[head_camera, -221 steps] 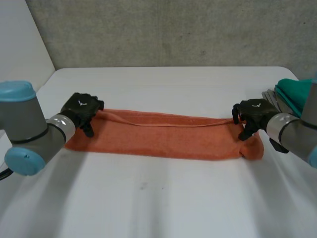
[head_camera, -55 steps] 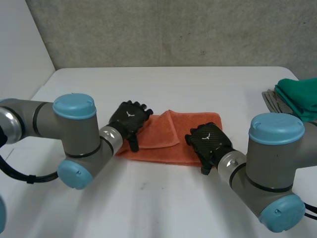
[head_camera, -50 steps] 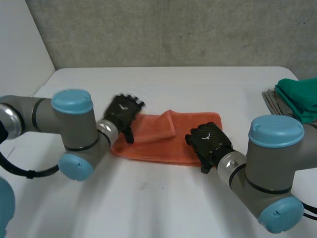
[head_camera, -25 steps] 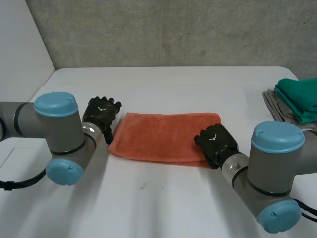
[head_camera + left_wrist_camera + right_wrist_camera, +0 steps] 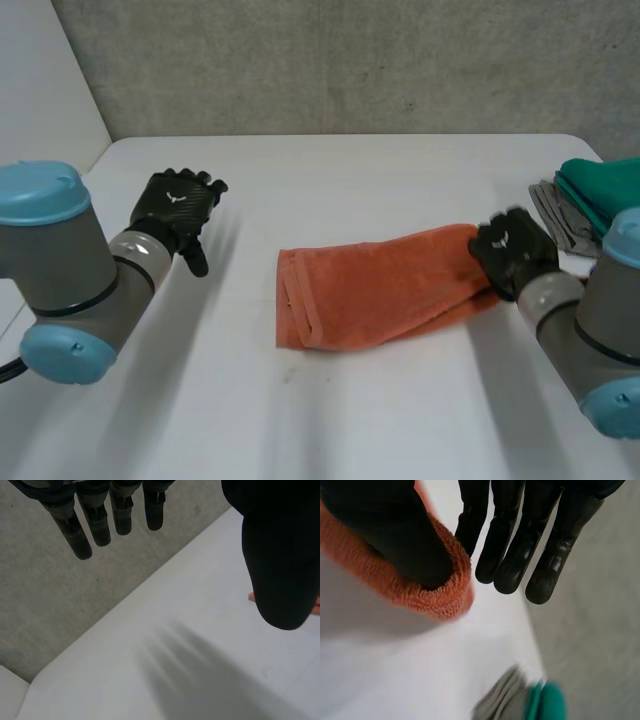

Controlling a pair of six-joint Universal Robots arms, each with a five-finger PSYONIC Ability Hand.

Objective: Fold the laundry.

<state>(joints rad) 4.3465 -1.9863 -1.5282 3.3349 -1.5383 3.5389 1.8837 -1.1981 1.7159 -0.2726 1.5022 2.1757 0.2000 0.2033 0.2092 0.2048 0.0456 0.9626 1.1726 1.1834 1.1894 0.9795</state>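
While right hand [image 5: 512, 250] is pinching end of orange towel [image 5: 370, 290] between thumb and fingers, dragging folded cloth across desk [image 5: 340, 170] toward green pile [image 5: 600, 190], left hand [image 5: 178, 205] is hanging open, withdrawn well apart. Fold looking only partly done; another fold likely coming next.
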